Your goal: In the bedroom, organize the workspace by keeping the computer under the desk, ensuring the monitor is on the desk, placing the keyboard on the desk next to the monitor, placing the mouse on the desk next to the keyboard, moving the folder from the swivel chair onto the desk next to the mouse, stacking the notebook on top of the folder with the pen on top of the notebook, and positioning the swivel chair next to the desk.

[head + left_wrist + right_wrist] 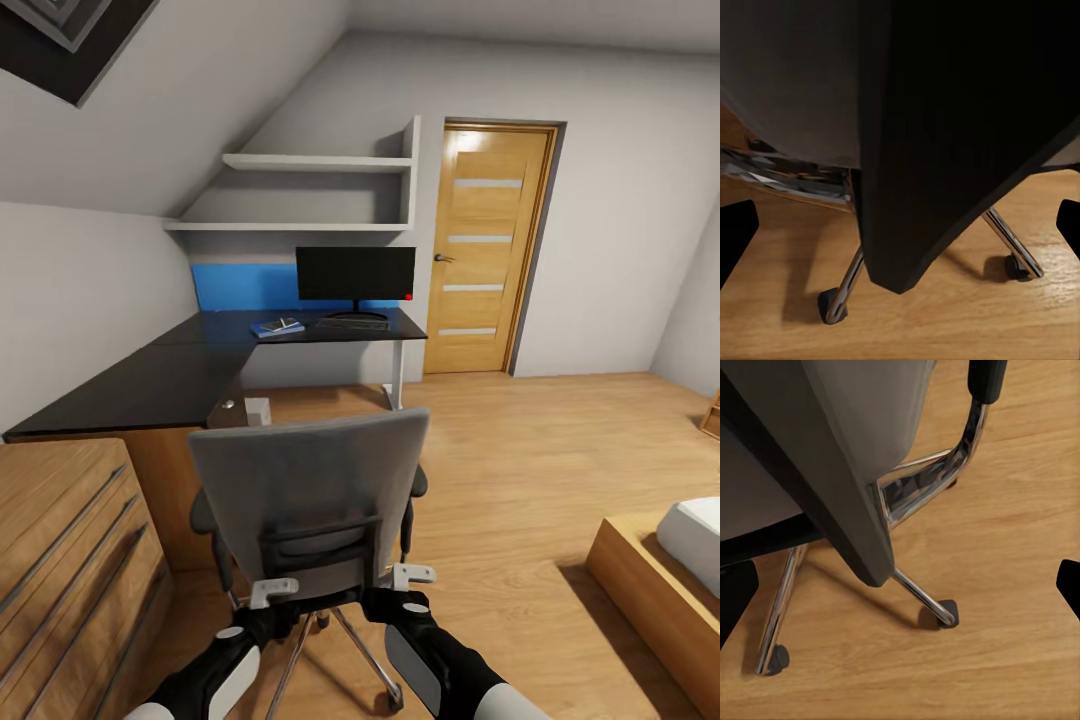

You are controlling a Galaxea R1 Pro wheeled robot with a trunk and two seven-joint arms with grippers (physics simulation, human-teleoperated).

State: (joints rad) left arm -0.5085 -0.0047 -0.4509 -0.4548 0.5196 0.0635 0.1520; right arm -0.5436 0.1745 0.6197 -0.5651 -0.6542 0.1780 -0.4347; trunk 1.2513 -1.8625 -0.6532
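From the head camera we see the swivel chair (310, 500) before the desk (170, 375), which holds the monitor (355, 273), keyboard (352, 323) and folder (277, 327). The left gripper (272, 592) and right gripper (412, 577) stand spread wide beside the chair's back. At the wrists, chrome legs (844, 289) show; the seat shows too.

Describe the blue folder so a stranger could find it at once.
Start at the black corner desk under the white wall shelves. On its far wing, left of the monitor and keyboard, lies the folder: flat and bright blue, the only coloured item on the dark top.
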